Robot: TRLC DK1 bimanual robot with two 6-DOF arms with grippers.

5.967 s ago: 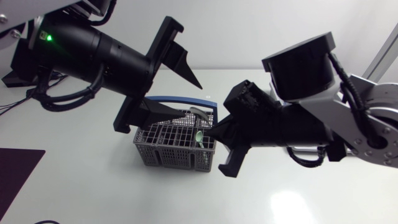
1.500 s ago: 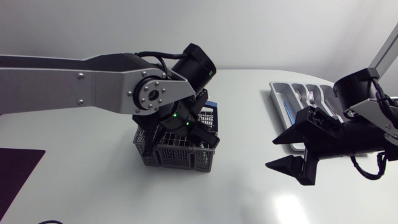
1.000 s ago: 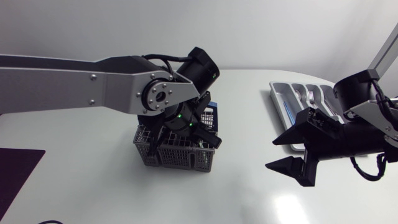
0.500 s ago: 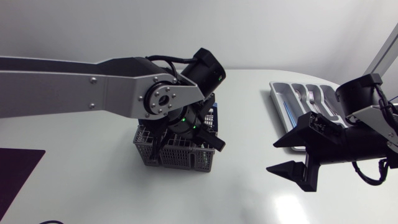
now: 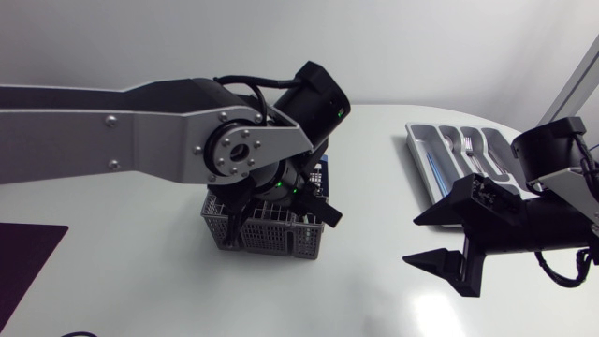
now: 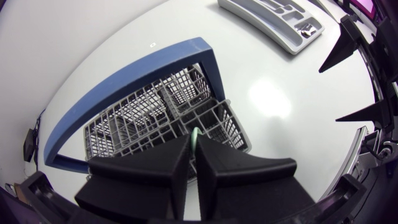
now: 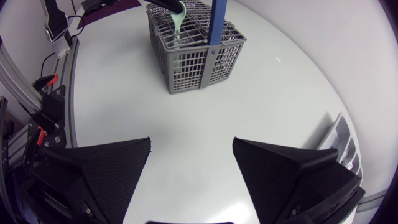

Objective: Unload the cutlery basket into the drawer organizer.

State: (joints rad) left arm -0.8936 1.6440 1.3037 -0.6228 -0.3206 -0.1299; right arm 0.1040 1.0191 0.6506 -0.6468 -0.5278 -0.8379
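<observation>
The grey wire cutlery basket with a blue handle stands on the white table. My left arm hangs over it, and its gripper is shut on a pale green utensil that sticks up from the basket's near corner. The right wrist view shows this green utensil rising above the basket, pinched at its upper end. The arm hides the utensil in the head view. The grey drawer organizer lies at the far right with cutlery in it. My right gripper stands open in front of it, holding nothing.
A dark purple mat lies at the table's front left corner. Bare white tabletop stretches between the basket and the organizer. My right gripper shows beyond the basket in the left wrist view.
My left gripper has closed onto the green utensil in the basket, and its wrist has shifted slightly right. The right arm has drifted a little toward the table's right front.
</observation>
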